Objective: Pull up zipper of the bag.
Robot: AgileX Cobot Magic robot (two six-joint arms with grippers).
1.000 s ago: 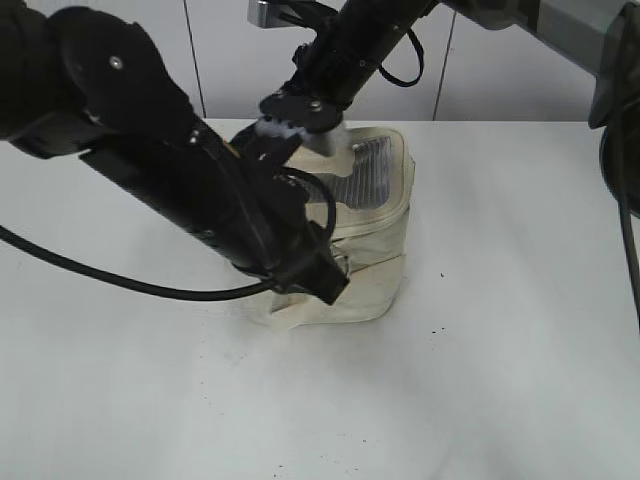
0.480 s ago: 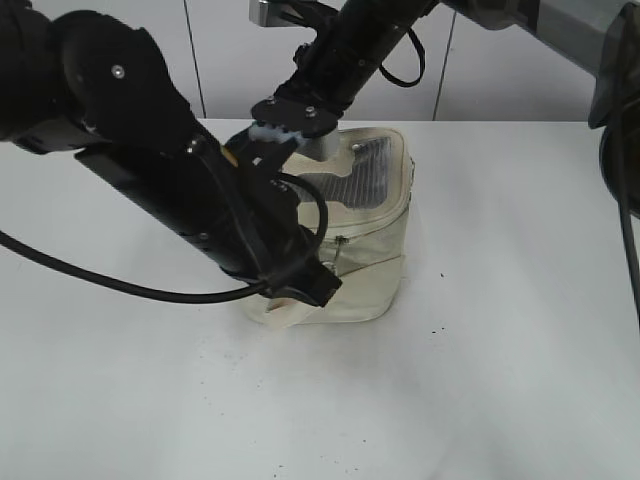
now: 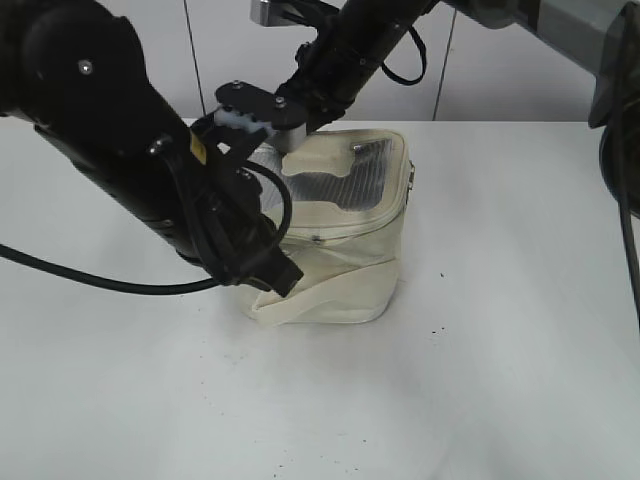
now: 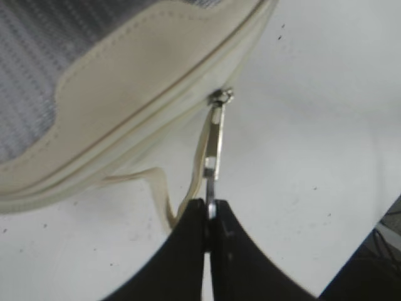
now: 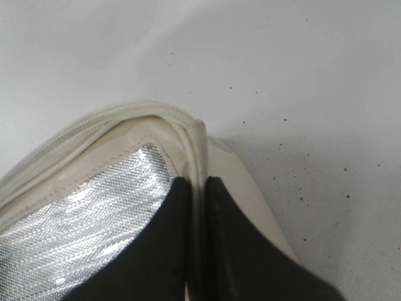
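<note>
Cream faux-leather, boxy and small, the bag [image 3: 340,245] sits near the middle of the white surface [image 3: 520,330], its top showing grey ribbed window panels [image 3: 355,170] round a cream patch. In the exterior view the left arm comes in from ten o'clock and its black end effector [image 3: 272,275] lies against the bag's near left side, at about eight o'clock from the bag's centre. The right arm descends from twelve o'clock, and its end effector [image 3: 250,120] meets the bag's far left top corner, at about eleven o'clock.

In the left wrist view, the left end effector [image 4: 208,219] has its two black fingers [image 4: 188,251] pressed together on the lower end of a slim silver metal pull [image 4: 215,147]. The pull runs upward toward twelve o'clock to its slider, which sits on the thin cream zipper [image 4: 188,78] track along the bag's [image 4: 131,94] top rim. A loose cream edge curls just beside the pull at nine o'clock. The white surface [image 4: 313,157] shows behind.

In the right wrist view, the right end effector [image 5: 197,207] has its two black fingers [image 5: 238,251] closed on the raised cream rim of the bag [image 5: 156,122] at a corner, with only that thin edge between them. A shiny grey ribbed panel [image 5: 81,213] lies at nine o'clock of the fingers, and the speckled white surface [image 5: 301,94] fills the upper and right parts of the view.
</note>
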